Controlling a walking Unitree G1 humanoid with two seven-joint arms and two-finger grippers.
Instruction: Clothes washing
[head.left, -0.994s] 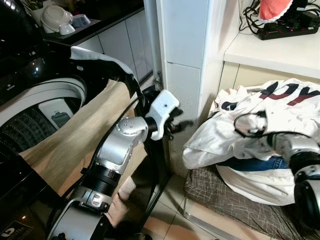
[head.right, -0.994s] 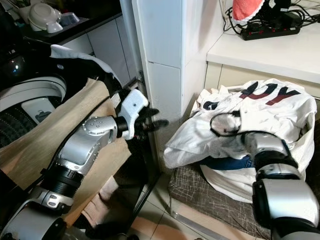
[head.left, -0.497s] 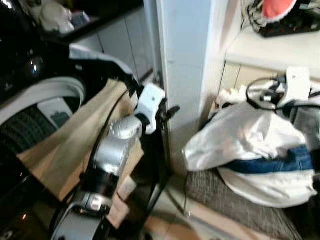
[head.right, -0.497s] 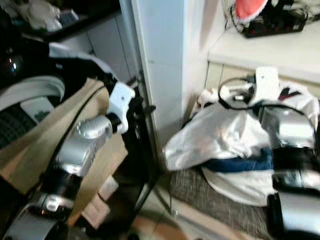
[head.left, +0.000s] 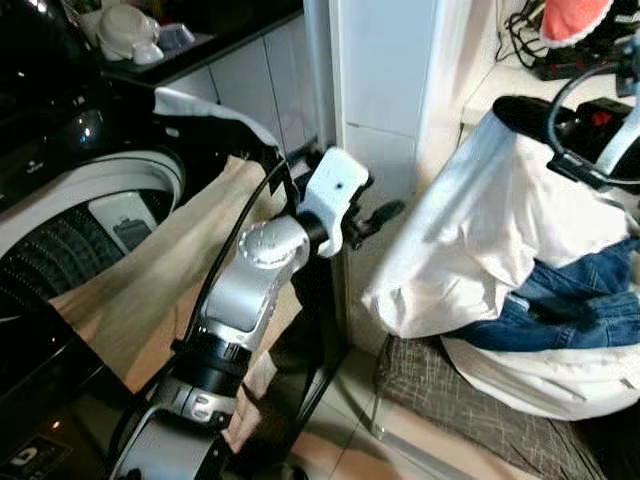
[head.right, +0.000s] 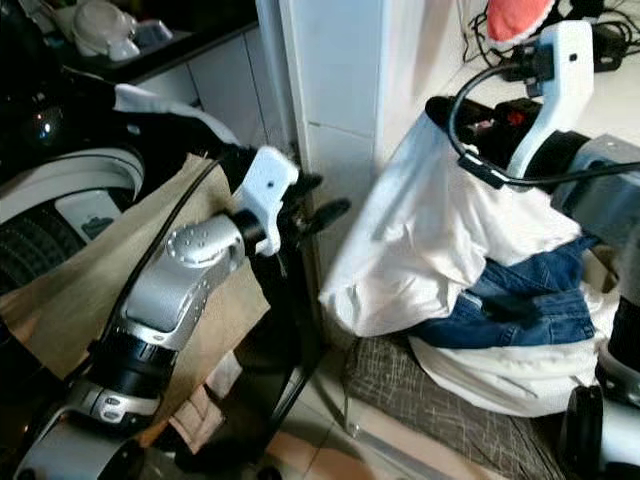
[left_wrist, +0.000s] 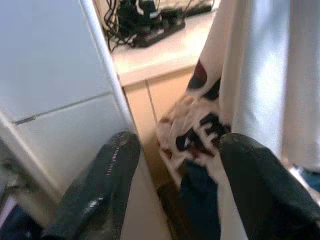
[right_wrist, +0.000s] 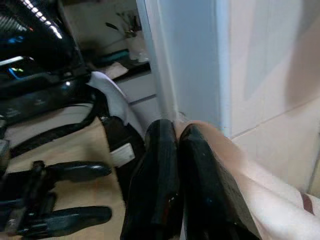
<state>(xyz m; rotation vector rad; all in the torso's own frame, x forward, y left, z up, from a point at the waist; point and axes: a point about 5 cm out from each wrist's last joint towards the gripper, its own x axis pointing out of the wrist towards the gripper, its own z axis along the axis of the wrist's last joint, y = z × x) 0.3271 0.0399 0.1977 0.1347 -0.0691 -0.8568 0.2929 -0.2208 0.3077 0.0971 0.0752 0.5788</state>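
Taking the white pillar (head.left: 385, 110) as the landmark, the nearest thing is the grey-patterned cushioned seat (head.left: 470, 400) on the floor at the pillar's foot, to its right. On it lies a heap of white cloth with blue jeans (head.left: 560, 305) draped across the top.

The left gripper (head.left: 375, 215) hangs just in front of the pillar's lower panel, its two black fingers (left_wrist: 100, 185) spread wide with nothing between them. It points toward the seat, apart from the cloth.

Left of the pillar a tan cloth (head.left: 150, 290) hangs over the edge of the washing machine (head.left: 75, 215), whose drum mouth is open.

The right gripper (head.right: 440, 108) is raised to the right of the pillar, level with the countertop (head.left: 500, 85). Its fingers (right_wrist: 165, 175) are pinched together on the top of the white shirt (head.left: 480, 230), which hangs down from them in a long cone to the seat, its lower folds just beside the jeans.

Farther back, on the countertop, sits a black power strip (head.left: 585, 60) with a pink-red cloth (head.left: 570, 18) behind it.
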